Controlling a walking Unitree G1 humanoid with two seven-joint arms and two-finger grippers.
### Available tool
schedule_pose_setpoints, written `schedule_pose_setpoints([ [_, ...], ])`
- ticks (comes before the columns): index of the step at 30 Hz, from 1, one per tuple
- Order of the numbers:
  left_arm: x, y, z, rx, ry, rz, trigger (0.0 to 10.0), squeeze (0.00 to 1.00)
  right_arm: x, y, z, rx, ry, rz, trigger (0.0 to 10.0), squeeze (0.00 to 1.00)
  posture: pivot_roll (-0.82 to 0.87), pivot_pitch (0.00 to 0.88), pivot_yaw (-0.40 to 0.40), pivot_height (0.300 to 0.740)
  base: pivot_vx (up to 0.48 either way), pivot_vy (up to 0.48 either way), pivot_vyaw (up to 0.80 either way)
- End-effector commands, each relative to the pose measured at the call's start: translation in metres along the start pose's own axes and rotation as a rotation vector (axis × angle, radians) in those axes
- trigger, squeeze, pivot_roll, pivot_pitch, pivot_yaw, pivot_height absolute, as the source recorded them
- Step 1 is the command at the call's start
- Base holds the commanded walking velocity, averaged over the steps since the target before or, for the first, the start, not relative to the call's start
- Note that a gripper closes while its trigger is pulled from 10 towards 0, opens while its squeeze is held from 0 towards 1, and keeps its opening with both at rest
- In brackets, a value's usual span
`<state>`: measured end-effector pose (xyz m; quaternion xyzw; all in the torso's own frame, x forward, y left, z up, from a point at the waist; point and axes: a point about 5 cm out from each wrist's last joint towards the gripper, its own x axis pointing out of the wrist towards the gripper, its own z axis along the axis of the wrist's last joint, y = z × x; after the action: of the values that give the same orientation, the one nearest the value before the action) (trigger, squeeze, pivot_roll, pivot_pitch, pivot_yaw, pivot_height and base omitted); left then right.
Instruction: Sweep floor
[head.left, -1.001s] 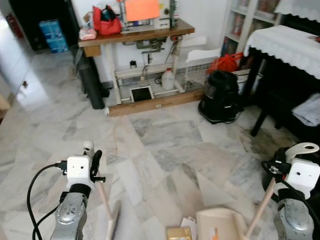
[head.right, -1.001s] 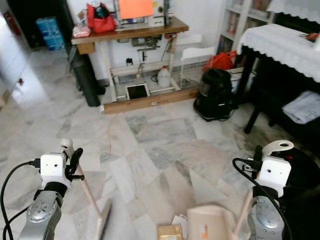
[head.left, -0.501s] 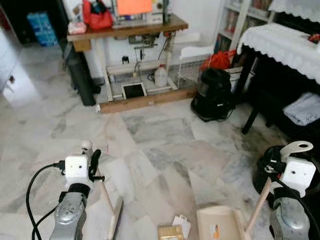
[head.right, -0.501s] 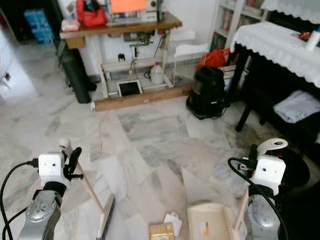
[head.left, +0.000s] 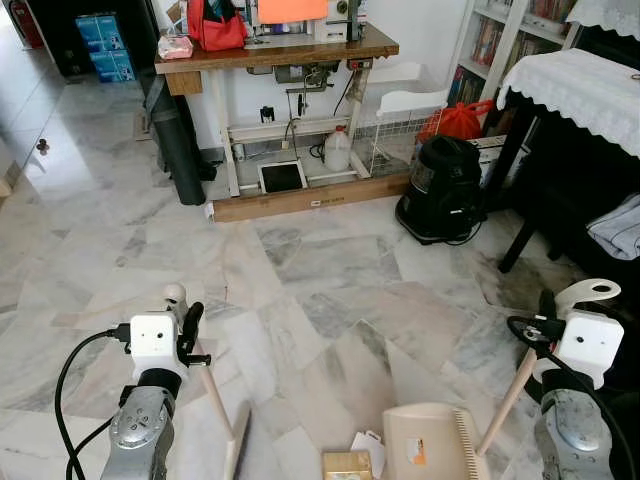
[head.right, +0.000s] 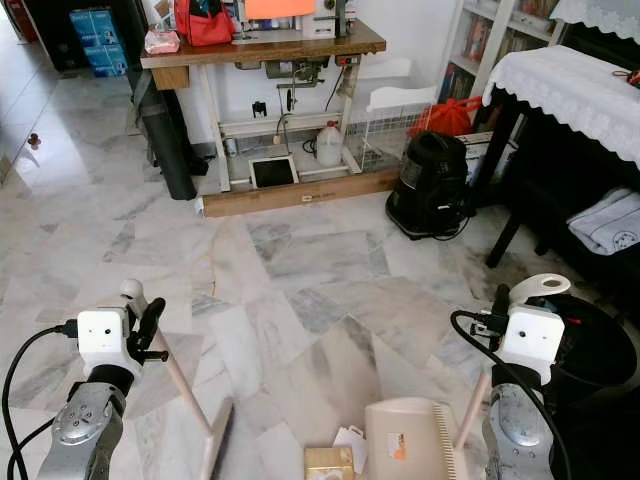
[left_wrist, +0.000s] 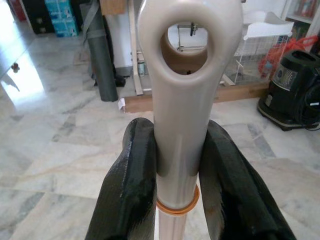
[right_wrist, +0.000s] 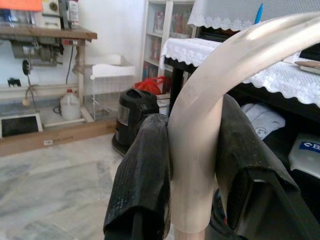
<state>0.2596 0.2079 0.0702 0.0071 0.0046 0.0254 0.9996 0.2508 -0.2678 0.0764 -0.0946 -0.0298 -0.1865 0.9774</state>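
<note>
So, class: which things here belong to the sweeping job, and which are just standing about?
For the job: broom in the left gripper; dustpan held by the right gripper; paper scraps and small box on the floor.

Standing about: vacuum cleaner, workbench, red bag, white jug.

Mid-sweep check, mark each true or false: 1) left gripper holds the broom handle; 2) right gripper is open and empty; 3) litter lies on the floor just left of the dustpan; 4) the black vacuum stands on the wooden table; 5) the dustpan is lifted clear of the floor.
1) True: the left gripper is shut on the broom handle.
2) False: the right gripper is shut on the dustpan handle.
3) True: litter lies on the floor beside the dustpan's left edge.
4) False: the vacuum stands on the floor, right of the table.
5) False: the dustpan appears to rest on the floor.
</note>
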Motion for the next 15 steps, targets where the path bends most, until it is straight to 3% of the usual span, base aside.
schedule_pose_setpoints([
  [1, 0.006, 0.004, 0.01, -0.026, -0.035, 0.017, 10.0, 0.0, 0.006, 0.001, 0.005, -0.024, -0.035, 0.006, 10.0, 0.0, -0.04, 0.0, 0.008, 0.74, 0.0, 0.0, 0.0],
  [6, 0.012, 0.009, 0.017, -0.112, -0.038, 0.041, 10.0, 0.0, 0.016, 0.002, 0.003, -0.052, -0.036, -0.021, 10.0, 0.0, -0.04, 0.0, 0.022, 0.74, 0.0, 0.0, 0.0],
  [15, 0.027, 0.002, 0.029, -0.183, -0.04, -0.015, 10.0, 0.0, 0.033, 0.018, 0.009, -0.113, -0.068, 0.002, 10.0, 0.0, -0.03, 0.0, 0.045, 0.74, 0.0, 0.0, 0.0],
])
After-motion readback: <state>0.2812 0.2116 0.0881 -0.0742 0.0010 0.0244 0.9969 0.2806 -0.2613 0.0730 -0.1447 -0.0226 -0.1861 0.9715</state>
